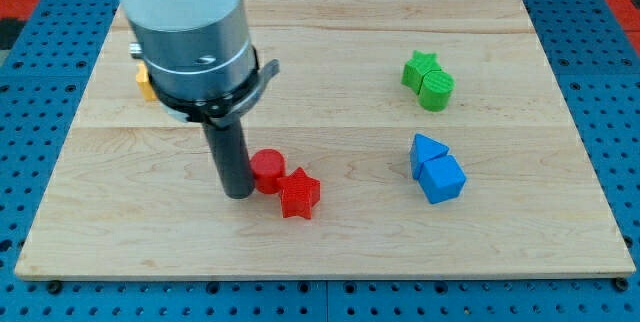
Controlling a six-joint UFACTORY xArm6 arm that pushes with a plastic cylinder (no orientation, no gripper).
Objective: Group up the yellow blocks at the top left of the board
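A yellow block (144, 81) peeks out at the view's upper left, mostly hidden behind the arm's grey body; its shape and whether there is a second one cannot be made out. My tip (238, 193) rests on the board at the lower middle-left, just left of the red cylinder (267, 170) and touching or nearly touching it. The red star (299, 194) lies right of the cylinder, against it. The tip is well below and right of the yellow block.
A green star (420, 66) and a green rounded block (437, 89) sit together at the upper right. A blue triangle block (427, 152) and a blue cube (442, 178) sit together at the middle right. The wooden board (330, 247) lies on a blue pegboard surface.
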